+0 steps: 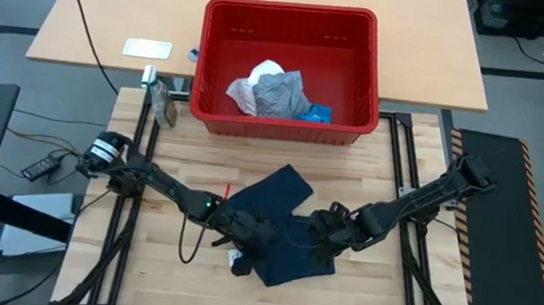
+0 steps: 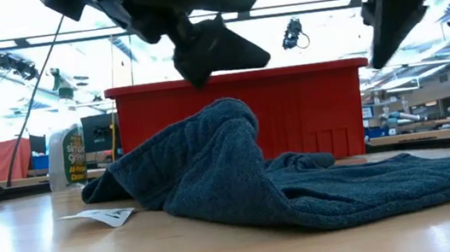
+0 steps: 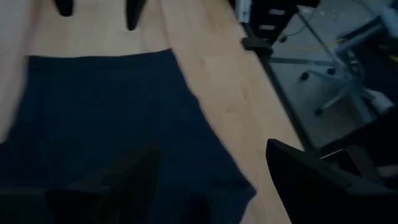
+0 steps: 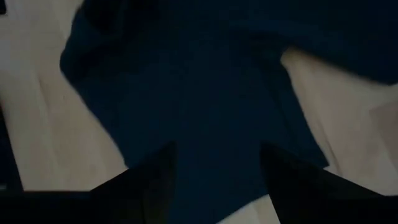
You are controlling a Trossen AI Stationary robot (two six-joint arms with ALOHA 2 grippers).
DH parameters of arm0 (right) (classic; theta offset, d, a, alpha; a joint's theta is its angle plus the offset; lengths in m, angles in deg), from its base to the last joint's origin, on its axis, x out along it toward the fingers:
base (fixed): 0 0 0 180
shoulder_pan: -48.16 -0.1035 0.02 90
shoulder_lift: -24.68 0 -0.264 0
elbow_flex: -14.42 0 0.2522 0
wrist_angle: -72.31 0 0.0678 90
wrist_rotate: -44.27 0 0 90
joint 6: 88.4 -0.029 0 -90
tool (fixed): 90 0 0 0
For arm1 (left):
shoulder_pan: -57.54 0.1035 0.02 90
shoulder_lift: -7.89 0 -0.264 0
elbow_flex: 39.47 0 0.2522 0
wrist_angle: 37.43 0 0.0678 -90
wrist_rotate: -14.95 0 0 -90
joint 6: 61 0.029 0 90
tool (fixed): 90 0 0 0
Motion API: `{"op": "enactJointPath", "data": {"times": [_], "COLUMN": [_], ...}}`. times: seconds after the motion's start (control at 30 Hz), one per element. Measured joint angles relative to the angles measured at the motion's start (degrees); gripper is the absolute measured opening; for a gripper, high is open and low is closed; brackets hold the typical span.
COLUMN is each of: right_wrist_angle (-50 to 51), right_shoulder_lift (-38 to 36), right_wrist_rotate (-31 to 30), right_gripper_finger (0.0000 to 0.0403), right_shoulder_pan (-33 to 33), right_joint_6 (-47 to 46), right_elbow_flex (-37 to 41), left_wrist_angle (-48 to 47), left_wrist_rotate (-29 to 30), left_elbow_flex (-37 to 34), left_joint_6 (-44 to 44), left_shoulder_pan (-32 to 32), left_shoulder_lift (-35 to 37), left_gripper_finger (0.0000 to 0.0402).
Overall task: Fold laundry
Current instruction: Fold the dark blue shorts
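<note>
The dark navy cloth (image 1: 281,218) lies on the wooden table, part folded, with a raised hump (image 2: 226,121) toward the left and the rest spread flat to the right (image 2: 404,186). My left gripper (image 1: 256,233) hovers open just above the hump (image 3: 211,186), with the cloth below its fingers. My right gripper (image 1: 323,228) hangs open higher over the cloth's right part (image 4: 217,180). A grey cloth (image 1: 283,93) and a white crinkly cloth (image 1: 252,82) lie inside the red basket (image 1: 363,41).
The red basket stands at the table's far edge, close behind the cloth (image 2: 309,107). A spray bottle (image 1: 164,102) stands at the far left. A small white tag (image 2: 107,215) lies left of the cloth. Bare wood (image 1: 160,272) shows near the left front.
</note>
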Motion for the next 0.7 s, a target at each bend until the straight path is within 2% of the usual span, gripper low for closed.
{"op": "enactJointPath", "data": {"times": [0.13, 0.3, 0.47, 0.7], "right_wrist_angle": [0.83, 1.53, 1.81, -1.35], "right_shoulder_lift": [0.36, 0.61, 0.61, 0.66], "right_wrist_rotate": [3.28, 4.87, 5.4, 5.03], "right_gripper_finger": [0.0233, 0.0233, 0.0233, 0.0233], "right_shoulder_pan": [-0.34, -0.3, -0.33, -0.94], "right_joint_6": [1.16, 1.35, 1.28, -0.18], "right_elbow_flex": [0.0, 0.02, 0.03, 2.81], "left_wrist_angle": [0.58, 0.22, -6.63, -15.87], "left_wrist_rotate": [-2.82, -3.41, -2.71, -1.21], "left_elbow_flex": [2.0, 3.17, 3.14, 3.22], "left_joint_6": [0.19, 1.6, 1.92, 6.9], "left_shoulder_pan": [-0.58, -1.83, -1.5, -0.65], "left_shoulder_lift": [-3.88, -6.65, -5.1, -2.61], "left_gripper_finger": [0.0295, 0.0295, 0.0295, 0.0295]}}
